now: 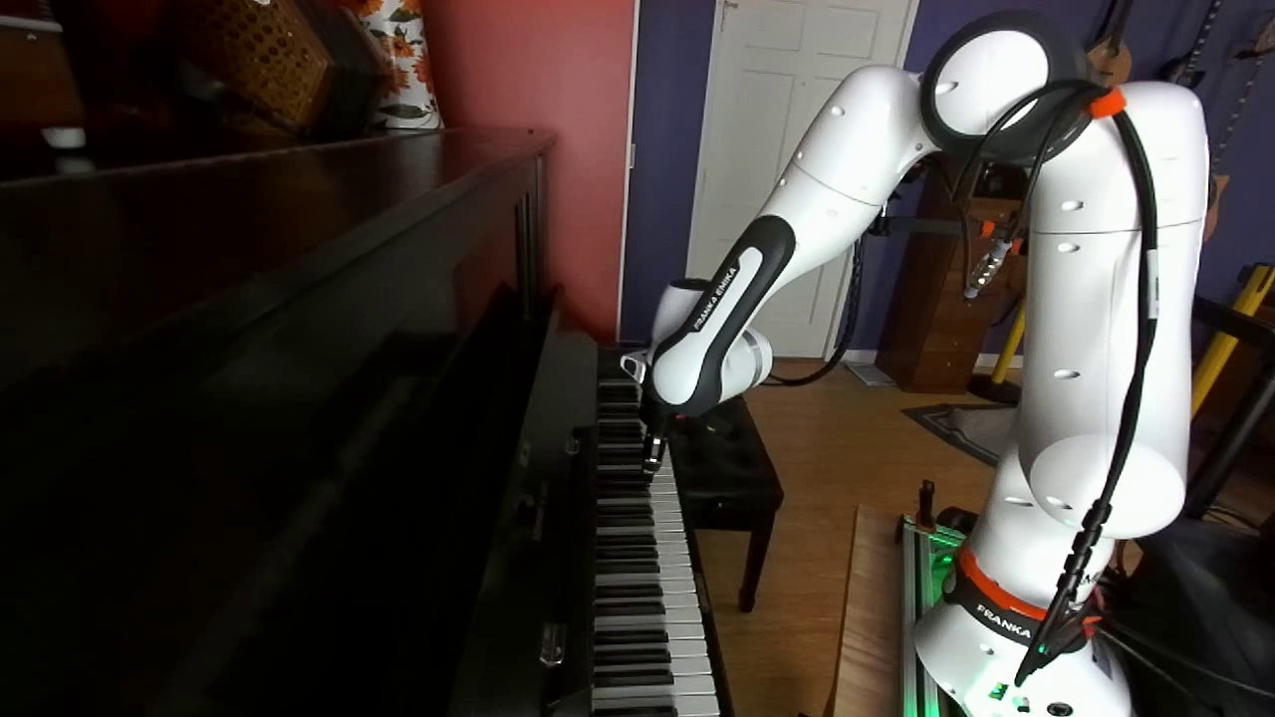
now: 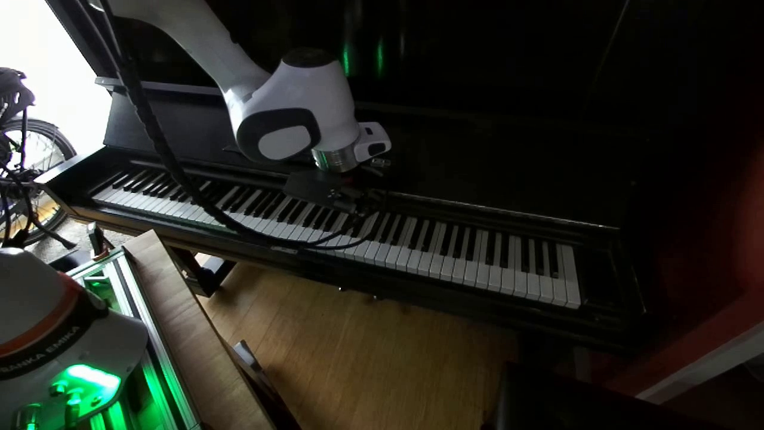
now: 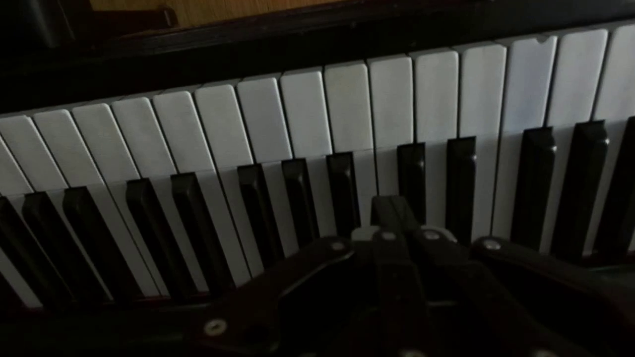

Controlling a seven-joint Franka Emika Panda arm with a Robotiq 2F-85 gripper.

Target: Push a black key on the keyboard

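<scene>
Black jointed hand (image 3: 391, 204), pressed together, over the long white-and-black piano keyboard (image 3: 317, 168).
It should centre on one narrow, raised black key (image 3: 412, 173), then push straight down, sparing its neighbours.

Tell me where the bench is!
In an exterior view, the bench stands slightly right of centre, just to the right of the keyboard and left of the robot's base.
</scene>
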